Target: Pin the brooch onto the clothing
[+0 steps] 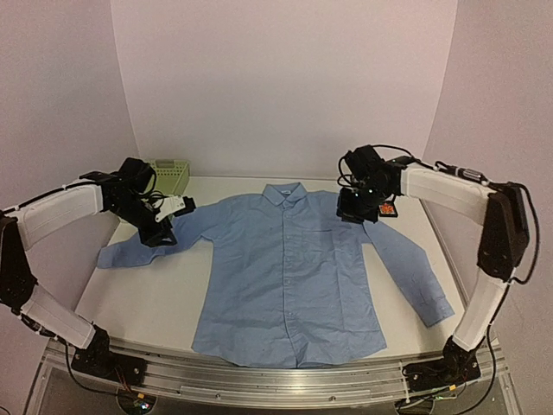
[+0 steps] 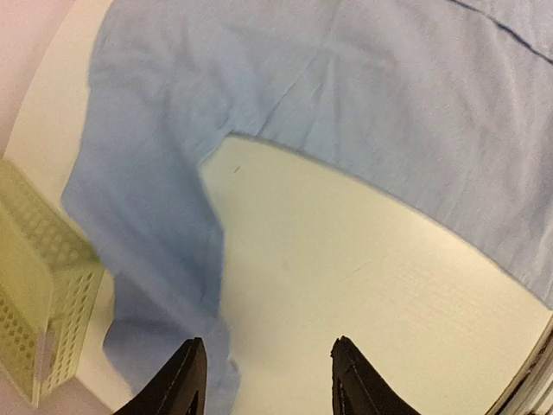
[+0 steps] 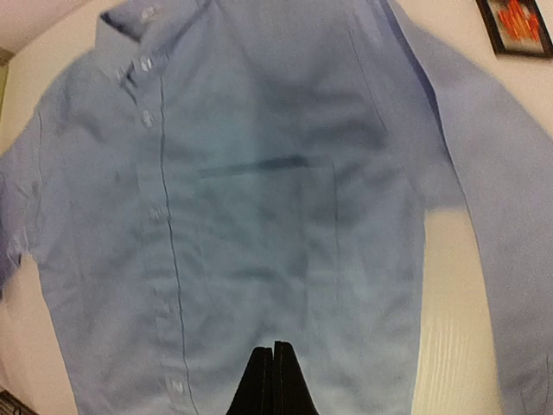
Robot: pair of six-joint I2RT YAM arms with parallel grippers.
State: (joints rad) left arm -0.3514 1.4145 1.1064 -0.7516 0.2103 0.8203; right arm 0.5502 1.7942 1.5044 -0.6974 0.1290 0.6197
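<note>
I see the light blue button-up shirt (image 1: 289,277) spread flat on the white table (image 1: 138,294). The tiny orange brooch (image 3: 518,19) sits inside a small black square frame (image 3: 522,52) just beside the right-side sleeve. My right gripper (image 3: 273,380) hangs above the shirt front, fingers pressed together. My left gripper (image 2: 268,380) is spread apart by the other sleeve, near a pale green plastic basket (image 2: 34,303).

Left claw (image 2: 266,363) spread, blue shirt (image 2: 389,104), green basket (image 2: 39,294) left
</note>
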